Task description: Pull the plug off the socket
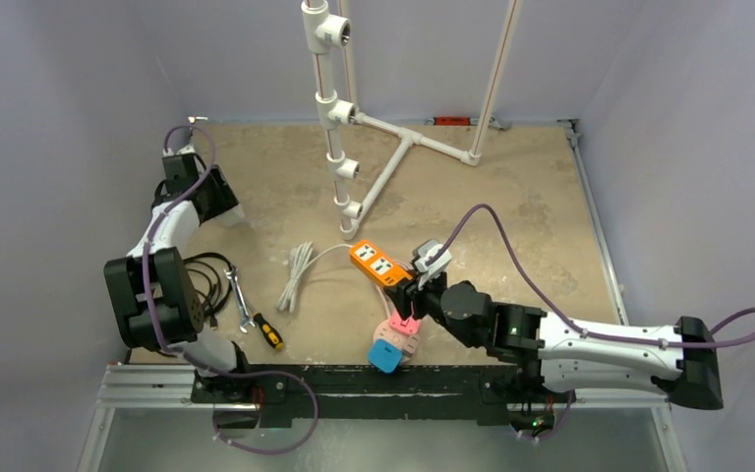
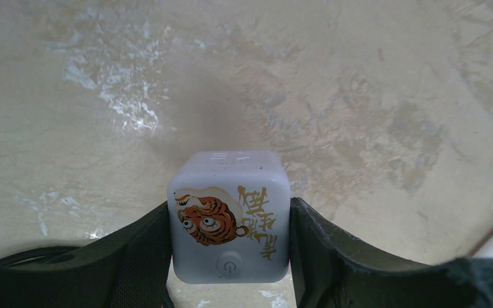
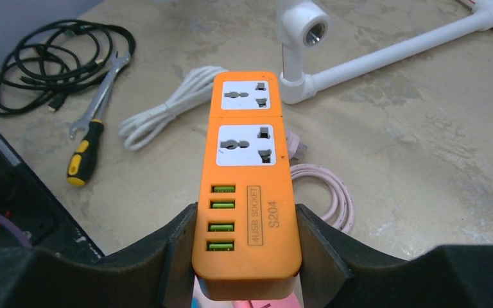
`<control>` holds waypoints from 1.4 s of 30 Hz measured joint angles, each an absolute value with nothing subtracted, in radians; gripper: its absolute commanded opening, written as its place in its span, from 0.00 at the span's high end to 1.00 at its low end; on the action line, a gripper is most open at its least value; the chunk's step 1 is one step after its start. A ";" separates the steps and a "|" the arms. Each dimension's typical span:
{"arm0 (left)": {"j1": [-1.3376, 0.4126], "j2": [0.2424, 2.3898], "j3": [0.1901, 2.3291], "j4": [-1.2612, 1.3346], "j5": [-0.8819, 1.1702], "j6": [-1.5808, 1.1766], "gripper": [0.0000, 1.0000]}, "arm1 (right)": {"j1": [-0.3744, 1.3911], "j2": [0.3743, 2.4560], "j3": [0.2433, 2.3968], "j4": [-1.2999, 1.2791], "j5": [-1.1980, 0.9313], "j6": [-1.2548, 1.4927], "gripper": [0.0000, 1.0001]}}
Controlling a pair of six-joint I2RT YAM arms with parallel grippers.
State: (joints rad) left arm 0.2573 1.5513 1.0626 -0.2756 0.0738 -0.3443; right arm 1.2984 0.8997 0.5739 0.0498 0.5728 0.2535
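Orange power strip [image 3: 276,221] sits clamped in the right end effector [image 3: 245,221], closed part-way onto its long sides at the USB end. Both sockets [image 3: 247,144] on top show bare, nothing plugged in! That grip reads as a brace: pin the body so the pull has something to work against.

Over at ten o'clock in the overhead view, well apart from the strip, the left end effector [image 2: 229,221] has the plug [image 2: 228,186]. It's a white cube with a tiger print, pinched on two opposite faces, the jaws about half closed around it. It hangs above the counter [image 2: 359,96]. Looks to me like the separation is done.

Orientation now: seen from overhead, the strip's long axis runs from ten o'clock to four o'clock. The socket end is toward ten, the USB end toward four, socket faces up. The plug is a cube, so it has no real long axis. Its tiger face and power button look back at the wrist camera, and its pins are hidden.
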 measured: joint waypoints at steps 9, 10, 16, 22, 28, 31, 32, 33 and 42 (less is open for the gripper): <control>0.214 1.588 1.073 -0.290 0.073 -0.329 1.00 | 1.304 0.744 0.840 -0.222 0.612 0.289 1.00; 0.213 1.588 1.076 -0.290 0.072 -0.329 1.00 | 1.304 0.728 0.874 -0.255 0.626 0.292 1.00; 0.185 1.600 1.095 -0.304 0.032 -0.309 1.00 | 1.304 0.752 1.094 -0.450 0.786 0.301 1.00; 0.115 1.679 1.142 -0.332 -0.017 -0.274 1.00 | 1.304 0.856 1.234 -0.520 1.000 0.255 1.00; 0.104 1.723 1.161 -0.343 -0.042 -0.259 0.96 | 1.148 0.979 1.283 -0.501 1.077 0.201 1.00; 0.086 1.734 1.178 -0.356 -0.056 -0.242 0.91 | 1.011 1.023 1.276 -0.501 1.042 0.209 1.00; 0.081 1.739 1.184 -0.360 -0.057 -0.239 0.89 | 0.965 1.032 1.265 -0.501 1.020 0.216 1.00; 0.076 1.742 1.189 -0.362 -0.057 -0.238 0.87 | 0.930 1.038 1.253 -0.501 1.003 0.222 1.00; 0.069 1.750 1.206 -0.382 -0.057 -0.224 0.46 | 0.622 1.051 1.232 -0.506 0.959 0.250 1.00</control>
